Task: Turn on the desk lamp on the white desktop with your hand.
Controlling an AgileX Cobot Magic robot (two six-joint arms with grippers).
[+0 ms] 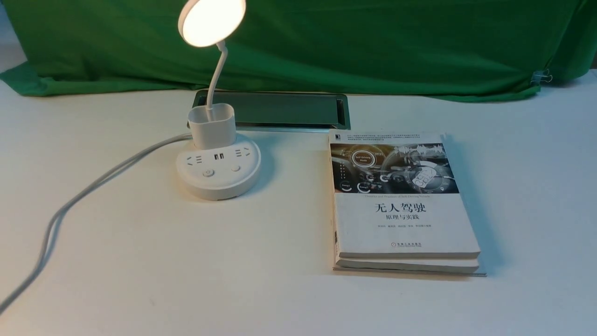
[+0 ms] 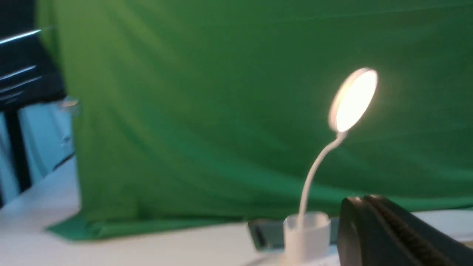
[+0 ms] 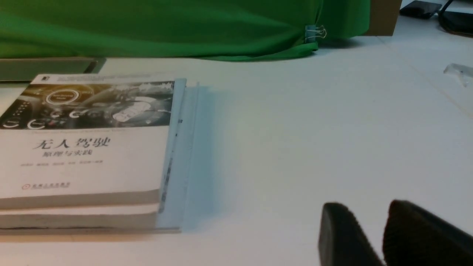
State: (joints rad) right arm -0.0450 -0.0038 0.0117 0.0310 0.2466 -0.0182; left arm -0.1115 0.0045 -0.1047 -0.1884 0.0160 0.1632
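The desk lamp (image 1: 218,165) stands on the white desktop (image 1: 186,261), left of the middle. Its round head (image 1: 212,21) glows, and its base shows sockets and two buttons (image 1: 208,173). In the left wrist view the lit head (image 2: 354,99) rises on its thin neck above the cup holder (image 2: 308,232). My left gripper (image 2: 364,199) is shut and empty, high above the table and well away from the holder. My right gripper (image 3: 367,210) is open, with bare table between its fingers. Neither hand shows in the front view.
A white-covered book (image 1: 401,205) lies right of the lamp, stacked on another. The metal-rimmed cable slot (image 1: 280,109) sits behind both, before the green cloth (image 1: 373,46). The lamp's white cord (image 1: 70,205) trails to the front left edge. A binder clip (image 3: 315,33) holds the cloth.
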